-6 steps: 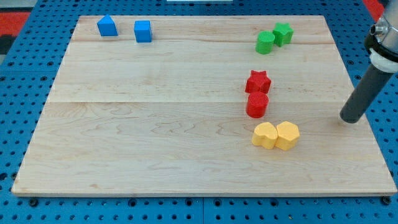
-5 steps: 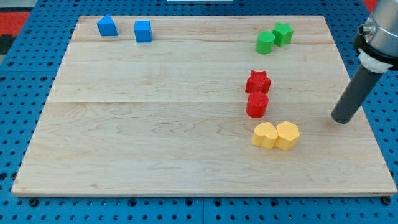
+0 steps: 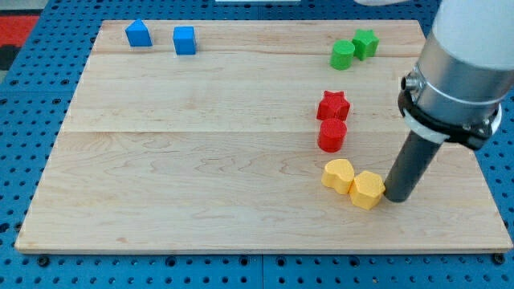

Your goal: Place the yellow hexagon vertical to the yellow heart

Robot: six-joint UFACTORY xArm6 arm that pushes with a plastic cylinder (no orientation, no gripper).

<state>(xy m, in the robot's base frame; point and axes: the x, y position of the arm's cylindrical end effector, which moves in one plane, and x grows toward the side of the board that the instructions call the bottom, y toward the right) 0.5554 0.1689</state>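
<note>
Yellow blocks number two: the yellow hexagon sits low on the view's right of the wooden bench, touching the yellow heart on its upper-left side, so the pair runs diagonally; no long axis of the hexagon can be made out. My tip, a plain rod with no jaws to open or close, presses against the hexagon's right side. Two red blocks, a red star and red cylinder, stand above. Two green blocks and two blue blocks sit near the top; their exact shapes are hard to tell.
</note>
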